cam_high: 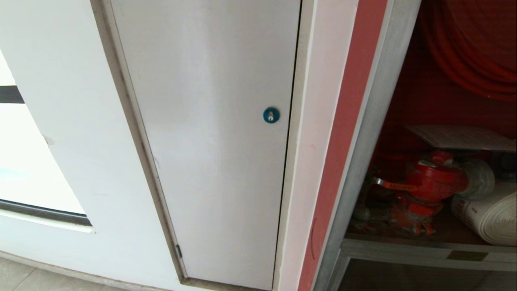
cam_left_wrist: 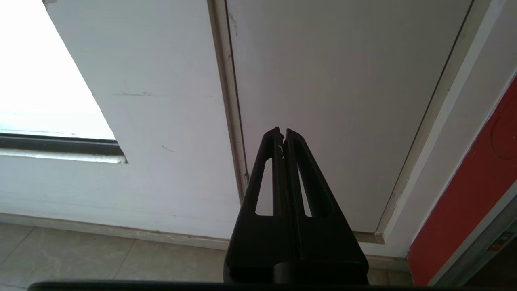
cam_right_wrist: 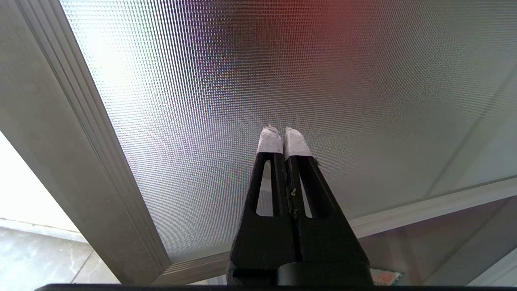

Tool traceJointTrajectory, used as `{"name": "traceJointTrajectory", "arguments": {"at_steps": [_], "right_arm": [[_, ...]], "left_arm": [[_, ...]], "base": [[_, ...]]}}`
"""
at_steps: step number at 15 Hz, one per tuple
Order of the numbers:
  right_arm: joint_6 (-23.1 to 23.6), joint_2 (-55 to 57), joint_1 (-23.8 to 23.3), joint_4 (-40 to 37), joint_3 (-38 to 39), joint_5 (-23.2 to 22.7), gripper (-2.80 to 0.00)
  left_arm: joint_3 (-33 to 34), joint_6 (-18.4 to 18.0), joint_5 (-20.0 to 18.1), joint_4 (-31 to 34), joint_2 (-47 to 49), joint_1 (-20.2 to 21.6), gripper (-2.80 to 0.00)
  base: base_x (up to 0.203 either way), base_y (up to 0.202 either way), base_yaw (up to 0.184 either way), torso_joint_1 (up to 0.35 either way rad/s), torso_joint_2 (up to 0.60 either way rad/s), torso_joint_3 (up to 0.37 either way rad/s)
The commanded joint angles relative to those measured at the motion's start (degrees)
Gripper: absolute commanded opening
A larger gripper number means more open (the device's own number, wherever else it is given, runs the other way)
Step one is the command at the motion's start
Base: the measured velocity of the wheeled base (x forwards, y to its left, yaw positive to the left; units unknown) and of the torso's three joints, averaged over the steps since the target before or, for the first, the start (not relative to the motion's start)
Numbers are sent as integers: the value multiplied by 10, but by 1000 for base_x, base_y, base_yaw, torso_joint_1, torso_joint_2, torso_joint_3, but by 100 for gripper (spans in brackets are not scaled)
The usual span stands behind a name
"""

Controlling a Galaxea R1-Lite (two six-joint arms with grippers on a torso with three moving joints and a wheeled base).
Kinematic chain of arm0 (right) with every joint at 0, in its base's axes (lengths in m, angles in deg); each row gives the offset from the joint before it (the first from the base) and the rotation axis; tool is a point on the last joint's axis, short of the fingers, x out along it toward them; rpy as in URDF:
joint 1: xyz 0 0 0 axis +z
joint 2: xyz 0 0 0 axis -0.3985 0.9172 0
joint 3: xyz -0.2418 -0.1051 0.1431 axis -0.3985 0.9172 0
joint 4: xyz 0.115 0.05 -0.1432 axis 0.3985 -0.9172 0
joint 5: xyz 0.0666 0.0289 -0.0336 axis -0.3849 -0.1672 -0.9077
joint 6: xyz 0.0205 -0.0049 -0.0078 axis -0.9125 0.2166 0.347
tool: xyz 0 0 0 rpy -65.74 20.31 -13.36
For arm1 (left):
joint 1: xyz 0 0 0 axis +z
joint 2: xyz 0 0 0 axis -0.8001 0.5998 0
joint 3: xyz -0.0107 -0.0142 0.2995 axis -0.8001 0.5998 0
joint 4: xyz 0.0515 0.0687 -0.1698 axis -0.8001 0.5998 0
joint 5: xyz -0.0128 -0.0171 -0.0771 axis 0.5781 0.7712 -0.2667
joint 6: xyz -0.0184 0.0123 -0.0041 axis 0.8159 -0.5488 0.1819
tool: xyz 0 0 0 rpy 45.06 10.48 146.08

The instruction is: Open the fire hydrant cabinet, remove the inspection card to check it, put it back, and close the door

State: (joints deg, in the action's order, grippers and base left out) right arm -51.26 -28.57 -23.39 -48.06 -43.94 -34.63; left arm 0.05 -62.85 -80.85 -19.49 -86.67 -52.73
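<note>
Head view shows the fire hydrant cabinet (cam_high: 365, 133) open on the right, its brushed silver frame beside a red strip of wall. No writing can be read anywhere; a small brass-coloured plate (cam_high: 467, 255) on the lower rail of the frame is too small to read. Inside the red interior, the inspection card (cam_high: 460, 137) lies flat on top of the red valve (cam_high: 432, 182), with a grid faintly visible on it. Coils of the red hose reel (cam_high: 472, 52) hang above it, and the white rolled hose (cam_high: 490, 216) rests at the right edge of the cabinet floor, just beside the valve. To the left of the cabinet stands a plain grey-white panel (cam_high: 210, 141) with a round blue lock (cam_high: 271, 115) near its right edge.

In the left wrist view, the left gripper (cam_left_wrist: 282, 130) has its jaws pressed together, holding nothing, and points at the lower part of the same panel, above the tiled floor (cam_left_wrist: 101, 254).

In the right wrist view, the right gripper (cam_right_wrist: 279, 129), with white-wrapped tips, also has its jaws closed and empty. It faces the textured glass of the door (cam_right_wrist: 282, 72), close to the silver door frame. Whether the tips touch the glass I cannot tell.
</note>
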Motion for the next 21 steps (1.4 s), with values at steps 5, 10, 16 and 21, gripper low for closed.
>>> {"name": "traceJointTrajectory", "arguments": {"at_steps": [5, 10, 16, 21], "right_arm": [[0, -1, 0, 0, 0, 0, -280], [0, -1, 1, 0, 0, 0, -280], [0, -1, 0, 0, 0, 0, -280], [0, -1, 0, 0, 0, 0, -280]], "left_arm": [[4, 0, 0, 0, 1, 0, -280], [4, 1, 0, 0, 1, 0, -280], [4, 1, 0, 0, 1, 0, -280], [4, 1, 0, 0, 1, 0, -280]], "base": [[0, 0, 0, 0, 0, 0], [-184, 0, 2, 1, 1, 2], [-194, 0, 1, 1, 2, 4], [-196, 0, 1, 6, 4, 3]]}}
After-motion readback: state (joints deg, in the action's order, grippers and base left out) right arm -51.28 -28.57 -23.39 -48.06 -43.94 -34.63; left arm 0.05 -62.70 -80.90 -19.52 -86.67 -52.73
